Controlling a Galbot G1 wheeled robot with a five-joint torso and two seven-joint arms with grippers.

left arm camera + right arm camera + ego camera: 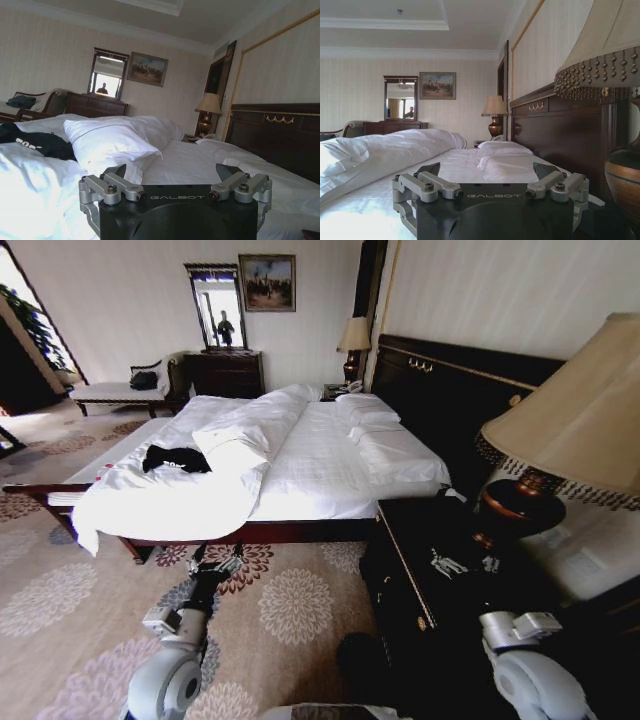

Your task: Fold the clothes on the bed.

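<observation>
Distance explains the idle pose: the crumpled black soft-fabric T-shirt (176, 459) lies left of centre on the large white-sheeted bed (330, 475), while the left hand (175, 176) and right hand (490, 172) hang low, wide open, empty.

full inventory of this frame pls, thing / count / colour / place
T-shirt: 1, black, crumpled on the duvet at the bed's far-left side
bed: 1, white linen, dark frame, centre
duvet: 1, white, bunched over the left half
pillows: several, white, by the headboard
near lamp: 1, beige shade, on the nightstand at right
far lamp: 1, beige, beyond the bed
dresser: 1, dark, back wall, under the mirror
painting: 1, back wall
bench: 1, white cushion, back left
left tool: open, low before the bed's near edge
right tool: open, beside the nightstand
</observation>
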